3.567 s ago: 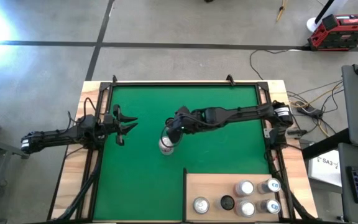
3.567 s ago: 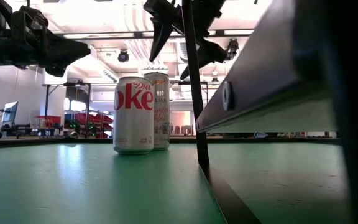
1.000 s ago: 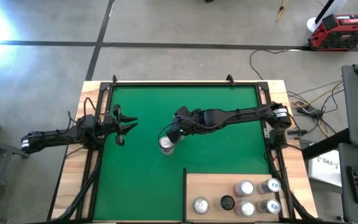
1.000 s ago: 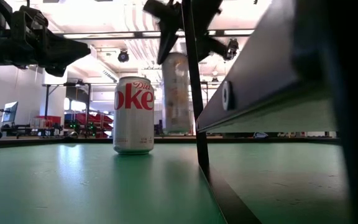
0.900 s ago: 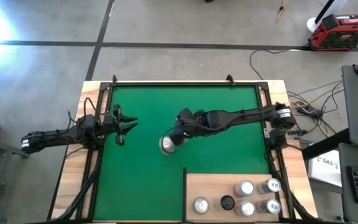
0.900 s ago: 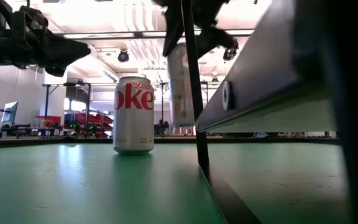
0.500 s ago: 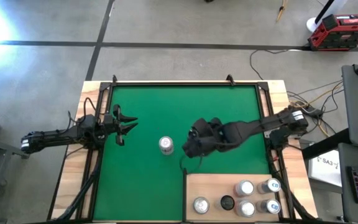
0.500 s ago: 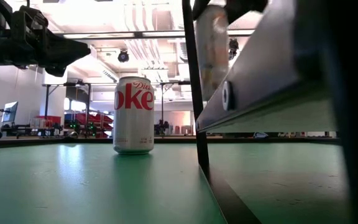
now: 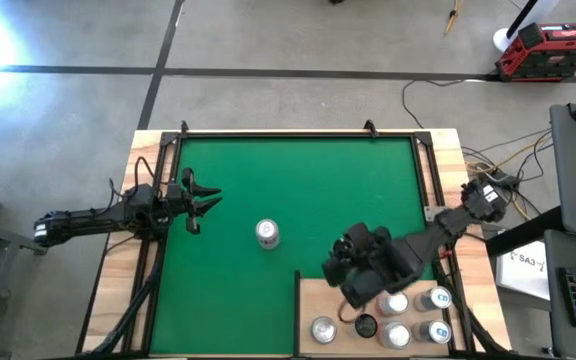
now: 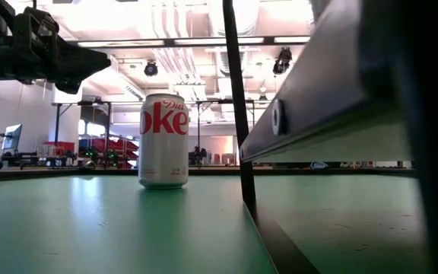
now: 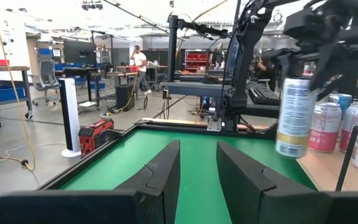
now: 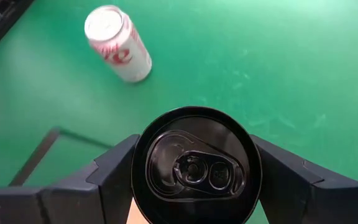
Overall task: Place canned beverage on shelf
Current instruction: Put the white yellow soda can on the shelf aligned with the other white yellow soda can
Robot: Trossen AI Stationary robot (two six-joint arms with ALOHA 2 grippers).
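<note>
The pale tan plywood shelf [image 9: 320, 297], set into a corner of the green felt mat [image 9: 298, 190], already carries several upright cans: five silver-topped ones [image 9: 395, 302] and one dark-topped one [image 9: 365, 325]. One more is on its way. The right gripper [image 9: 360, 278] clasps a tall pale can with a dark lid [image 12: 194, 164] between both fingers and holds it in the air over the shelf's edge nearest the mat's middle, so the carry looks largely done and the lowering and release remain. One silver Diet Coke can with red lettering [image 9: 267, 233] stands alone on the mat, well apart from the shelf, and is left to fetch.

The right arm reaches in from the mat's right side, bent down towards the shelf, its wrist camera looking straight down on the gripped can's lid. The left gripper [image 9: 200, 200] waits at the mat's left edge, far from the shelf, its fingers [image 11: 160, 171] a narrow gap apart and apparently holding nothing.
</note>
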